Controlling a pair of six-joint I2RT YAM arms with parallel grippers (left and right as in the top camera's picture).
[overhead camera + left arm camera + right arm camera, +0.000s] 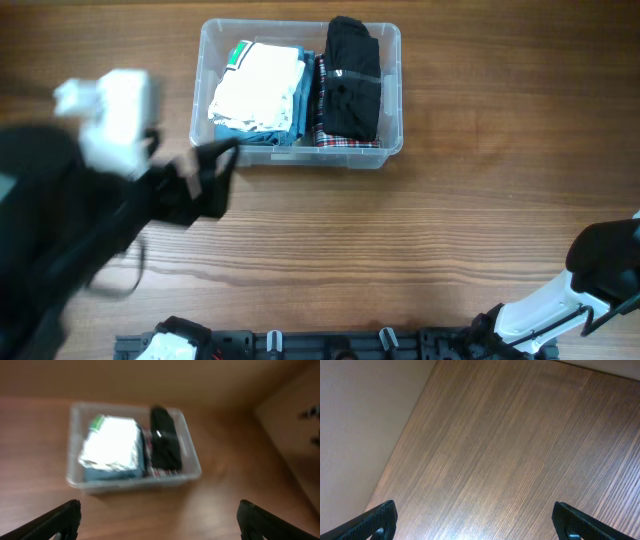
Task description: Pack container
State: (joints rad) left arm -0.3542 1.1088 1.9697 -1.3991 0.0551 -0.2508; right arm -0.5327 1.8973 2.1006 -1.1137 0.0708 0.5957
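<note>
The clear plastic container [390, 95] stands at the table's far middle. It holds a cream folded garment [258, 85] on top of blue ones on the left, a plaid one [322, 135] in the middle and a black folded garment [352, 78] on the right. It also shows, blurred, in the left wrist view [192, 462]. My left gripper [215, 170] is open and empty, just in front of the container's left corner; its fingers sit far apart in the left wrist view [159, 520]. My right gripper [476, 521] is open and empty over bare wood, far from the container.
The right arm [560, 300] lies at the table's front right corner. The left arm [100, 200] covers the left side of the table, blurred. A black rail [330, 345] runs along the front edge. The table's edge [400, 445] shows in the right wrist view.
</note>
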